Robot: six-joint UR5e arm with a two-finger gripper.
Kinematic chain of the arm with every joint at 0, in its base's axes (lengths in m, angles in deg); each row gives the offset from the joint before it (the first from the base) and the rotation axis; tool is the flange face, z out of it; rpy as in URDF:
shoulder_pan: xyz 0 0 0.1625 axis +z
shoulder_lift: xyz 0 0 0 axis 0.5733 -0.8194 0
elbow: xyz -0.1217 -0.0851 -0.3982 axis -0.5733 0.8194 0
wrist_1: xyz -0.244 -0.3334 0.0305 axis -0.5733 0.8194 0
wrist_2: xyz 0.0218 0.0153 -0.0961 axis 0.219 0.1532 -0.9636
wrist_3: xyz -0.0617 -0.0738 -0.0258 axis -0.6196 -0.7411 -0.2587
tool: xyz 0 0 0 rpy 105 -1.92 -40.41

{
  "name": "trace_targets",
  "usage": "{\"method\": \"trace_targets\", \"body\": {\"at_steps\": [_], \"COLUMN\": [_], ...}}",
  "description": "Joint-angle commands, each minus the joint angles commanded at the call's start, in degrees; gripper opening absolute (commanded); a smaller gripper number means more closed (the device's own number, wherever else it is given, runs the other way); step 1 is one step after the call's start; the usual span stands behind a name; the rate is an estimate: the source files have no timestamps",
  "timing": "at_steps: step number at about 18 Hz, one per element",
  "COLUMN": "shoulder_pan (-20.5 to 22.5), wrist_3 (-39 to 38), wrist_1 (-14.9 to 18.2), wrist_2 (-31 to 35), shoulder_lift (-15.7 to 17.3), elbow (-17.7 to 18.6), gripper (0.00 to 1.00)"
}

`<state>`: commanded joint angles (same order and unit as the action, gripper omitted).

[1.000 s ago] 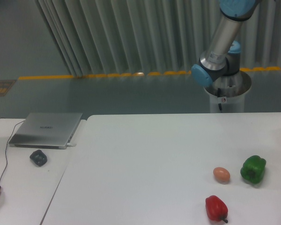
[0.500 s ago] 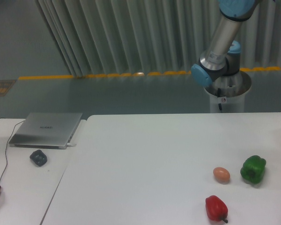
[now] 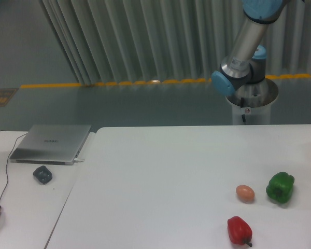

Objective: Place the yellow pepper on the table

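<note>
Two peppers were counted on the table (image 3: 160, 176), one green pepper (image 3: 280, 187) and one red pepper (image 3: 239, 230), alongside one egg (image 3: 244, 193).

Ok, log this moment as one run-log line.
yellow pepper: not in view | gripper: out of frame | arm: raised behind table | on table: green pepper, egg, red pepper

No change can be made out across the second: the arm (image 3: 247, 39) is seen in the same pose above the far edge of the counter (image 3: 166, 176), and the green pepper (image 3: 280, 187), egg (image 3: 244, 193) and red pepper (image 3: 239, 230) are found unmoved beside one another.
</note>
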<state>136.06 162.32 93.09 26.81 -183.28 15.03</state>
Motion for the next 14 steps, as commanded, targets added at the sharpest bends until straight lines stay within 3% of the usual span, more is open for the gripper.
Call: {"method": "trace_targets", "body": {"at_steps": [5,7,11,14], "shoulder_pan": [-0.3,-0.6,-1.5,-3.5], "wrist_3": [-1.8,-2.0,-5.3,-12.4], "wrist_1": [0.8,1.8,9.3,11.8], "wrist_2": [0.2,0.1,-1.0,-3.1], "shoulder_lift": [0.5,0.9,1.6,3.5], "elbow": [-0.9,-1.7,-6.3,-7.5], "gripper": [0.47,0.46,0.46,0.46]}}
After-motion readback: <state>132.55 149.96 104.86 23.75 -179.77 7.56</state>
